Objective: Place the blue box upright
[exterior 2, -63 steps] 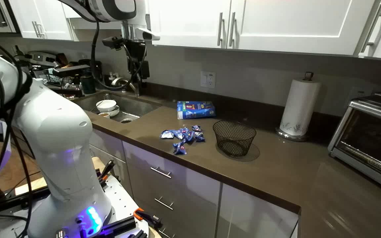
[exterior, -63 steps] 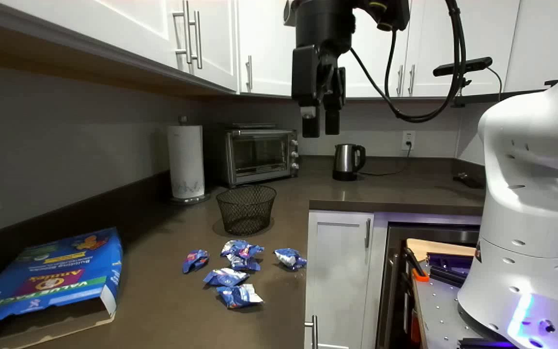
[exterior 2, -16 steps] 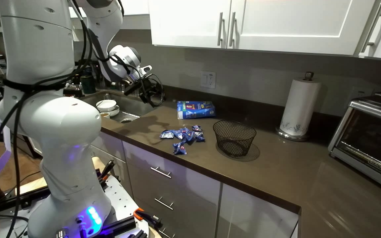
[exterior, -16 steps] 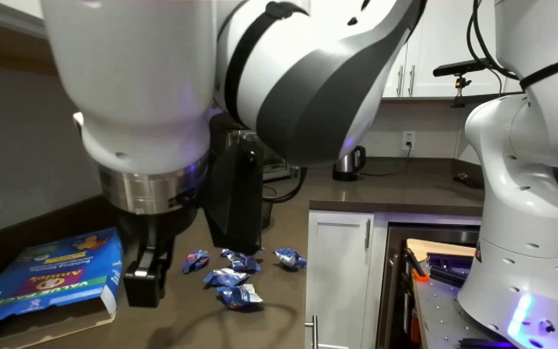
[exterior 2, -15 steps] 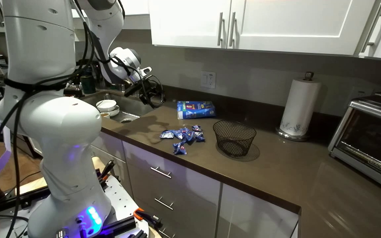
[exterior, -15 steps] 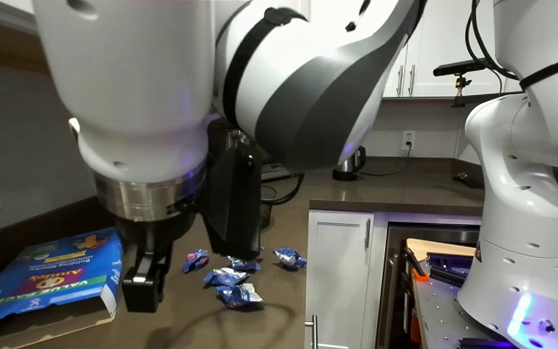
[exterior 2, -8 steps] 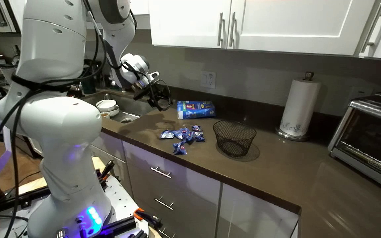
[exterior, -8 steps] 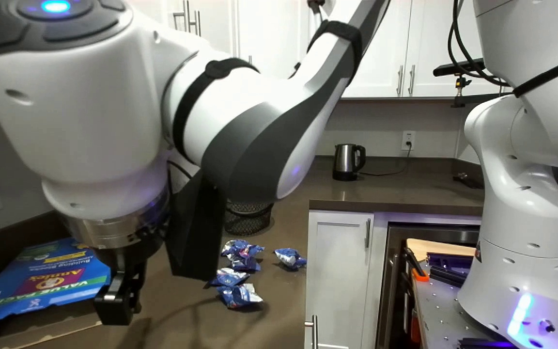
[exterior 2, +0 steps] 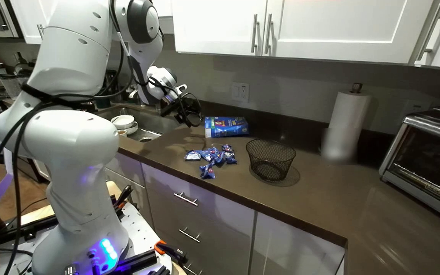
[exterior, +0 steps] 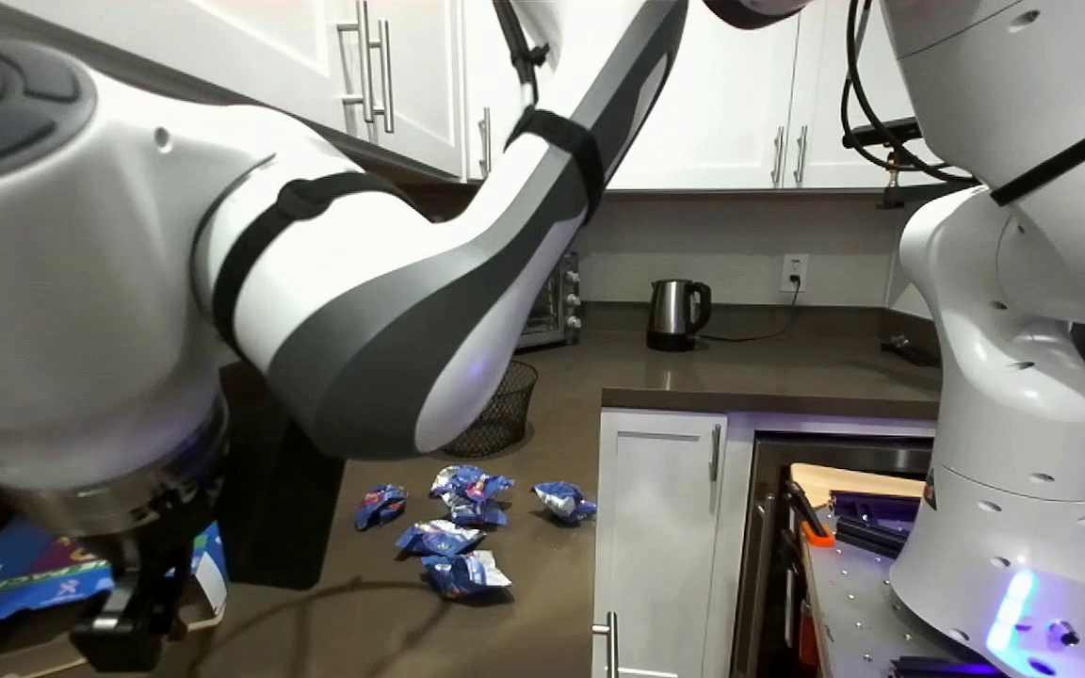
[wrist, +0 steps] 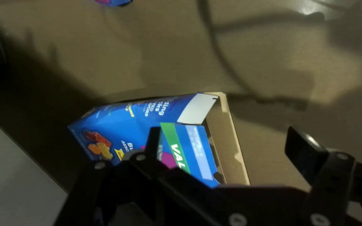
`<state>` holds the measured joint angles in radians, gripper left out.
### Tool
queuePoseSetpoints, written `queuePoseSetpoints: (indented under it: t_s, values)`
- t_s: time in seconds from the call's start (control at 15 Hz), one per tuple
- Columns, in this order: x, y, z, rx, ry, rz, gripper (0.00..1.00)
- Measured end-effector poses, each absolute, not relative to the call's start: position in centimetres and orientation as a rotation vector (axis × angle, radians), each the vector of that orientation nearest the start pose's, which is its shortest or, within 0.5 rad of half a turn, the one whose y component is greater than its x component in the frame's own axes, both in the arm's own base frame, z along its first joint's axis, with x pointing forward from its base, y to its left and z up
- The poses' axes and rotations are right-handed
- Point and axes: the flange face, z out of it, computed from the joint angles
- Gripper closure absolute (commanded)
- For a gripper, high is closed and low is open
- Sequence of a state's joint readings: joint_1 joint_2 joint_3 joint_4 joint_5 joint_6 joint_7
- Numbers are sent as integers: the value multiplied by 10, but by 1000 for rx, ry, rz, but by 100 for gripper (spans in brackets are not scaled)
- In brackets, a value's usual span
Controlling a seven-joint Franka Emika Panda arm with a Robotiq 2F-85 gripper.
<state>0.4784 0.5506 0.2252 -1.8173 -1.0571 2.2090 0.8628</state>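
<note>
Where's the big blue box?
In an exterior view, the blue box lies on the counter, behind the small blue packets and to the right of the sink.

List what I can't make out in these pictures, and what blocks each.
Wrist view: some lettering on the blue box, behind the claw.
Wrist view: a blue object, cut off by the top edge.
In an exterior view: the toaster oven, all but its knob end behind the robot arm.
In an exterior view: the foot of the paper towel roll, lost in blur.
</note>
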Motion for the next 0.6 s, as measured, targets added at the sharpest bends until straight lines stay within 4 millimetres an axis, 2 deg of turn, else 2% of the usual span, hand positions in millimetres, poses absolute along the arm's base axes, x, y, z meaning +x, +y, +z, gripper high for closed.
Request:
queuePoseSetpoints:
  t_s: [0.13, 0.2, 0.27, 0.33, 0.4, 0.53, 0.6]
  values:
    - [521, 398, 228, 2404, 712, 561, 0]
    - [523, 402, 221, 2380, 731, 570, 24]
    - [525, 405, 215, 2353, 747, 577, 15]
    - [527, 407, 209, 2331, 758, 580, 32]
    - [529, 408, 203, 2310, 766, 582, 29]
    - [534, 408, 195, 2280, 769, 580, 40]
    - [536, 407, 192, 2268, 768, 580, 59]
